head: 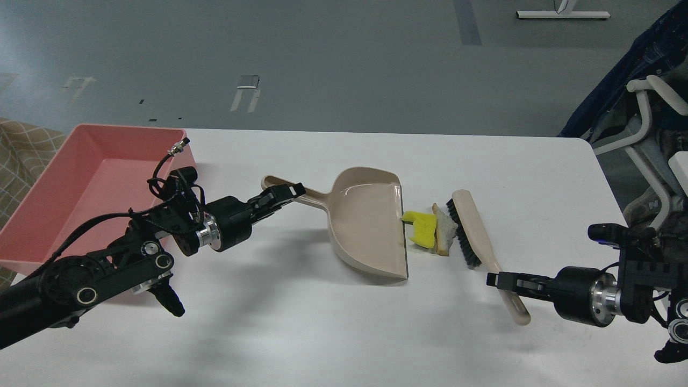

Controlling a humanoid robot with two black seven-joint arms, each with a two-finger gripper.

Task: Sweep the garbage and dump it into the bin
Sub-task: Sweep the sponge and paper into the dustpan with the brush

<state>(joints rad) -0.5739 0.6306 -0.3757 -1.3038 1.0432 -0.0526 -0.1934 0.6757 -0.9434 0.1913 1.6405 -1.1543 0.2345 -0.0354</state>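
A beige dustpan point(365, 226) lies on the white table point(344, 333), its open edge facing right. My left gripper point(287, 192) is shut on the dustpan's handle. The garbage lies just right of the pan's lip: a yellow sponge chunk point(422, 227) touching the lip, and a whitish bread wedge point(443, 230) beside it. My right gripper point(497, 280) is shut on the handle of a beige brush point(475, 231), whose black bristles touch the bread wedge. The pink bin point(80, 183) stands at the table's far left.
A white-framed chair point(653, 140) and dark cloth stand off the table's right edge. A beige checked cloth point(21, 145) shows left of the bin. My left arm's elbow and cables hang over the bin's right side.
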